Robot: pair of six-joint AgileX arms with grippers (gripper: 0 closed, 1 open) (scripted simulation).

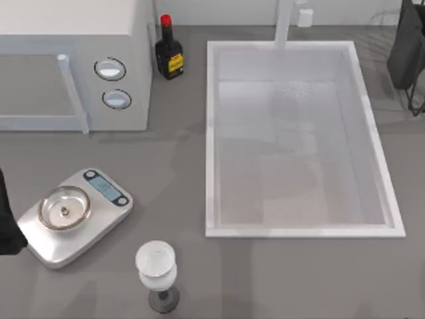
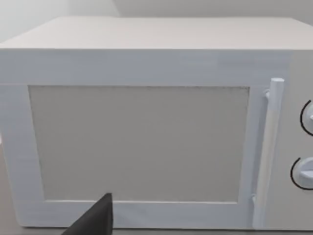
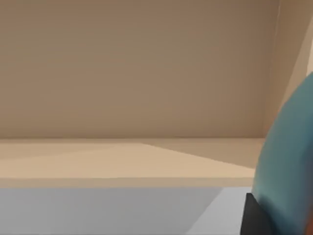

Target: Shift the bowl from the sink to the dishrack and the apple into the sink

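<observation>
White sink (image 1: 209, 133) bare, blue bowl (image 3: 288, 161) beside right gripper (image 3: 254, 215).

L arm (image 1: 6, 222) parked at table's left edge, dark finger (image 2: 95, 218) visible in its wrist cam. R arm (image 1: 406, 50) up at far right corner, raised.

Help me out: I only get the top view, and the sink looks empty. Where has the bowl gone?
Observer: The right wrist view shows a curved blue surface, most likely the bowl, close beside the right pincer. A plain beige wall stands behind it.
Operator: And what is the left arm facing?
Observer: The left arm sits parked at the table's left edge, and its wrist view looks straight at the shut door of the microwave.
</observation>
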